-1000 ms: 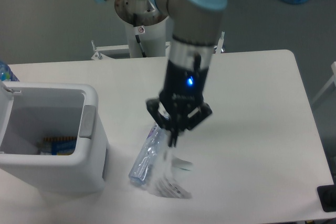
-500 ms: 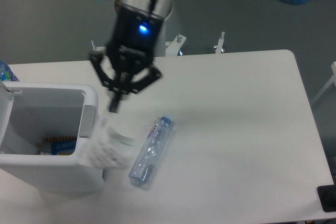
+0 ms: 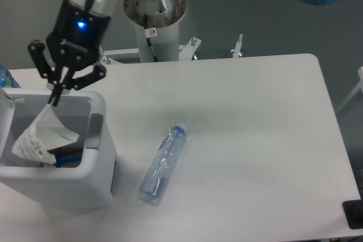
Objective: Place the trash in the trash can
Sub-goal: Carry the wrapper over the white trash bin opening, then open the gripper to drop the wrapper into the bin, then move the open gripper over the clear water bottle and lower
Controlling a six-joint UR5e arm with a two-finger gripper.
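Half a second ago my gripper [image 3: 55, 98] hung just right of the trash can [image 3: 99, 157], with the wrapper [image 3: 41, 136] dangling against the can's outer right wall. Now I am further left, above the can's open top, and the wrapper has come with me: it hangs from my fingertips [image 3: 57, 90] down into the opening, most of it below the rim line. My fingers are pinched together on the wrapper's top corner, so it is clamped there and has not been let go. A second ago I was over the middle of the table [image 3: 255, 140], just beside the bottle [image 3: 163, 164], with the wrapper close to it.

The bottle has not moved across the three frames. It lies flat on the table, to the right of the can and apart from it. Its long axis runs on a diagonal, with the capped end pointing toward the upper right, away from the near table edge, and the base toward the lower left, nearer the can's front corner.

The wrapper hangs stretched from its pinched corner, its long axis sloping down and to the left, the wide crumpled end lowest. Inside the can, near the bottom right, something with blue and yellow stripes [image 3: 67, 156] shows beside the wrapper's lower edge.
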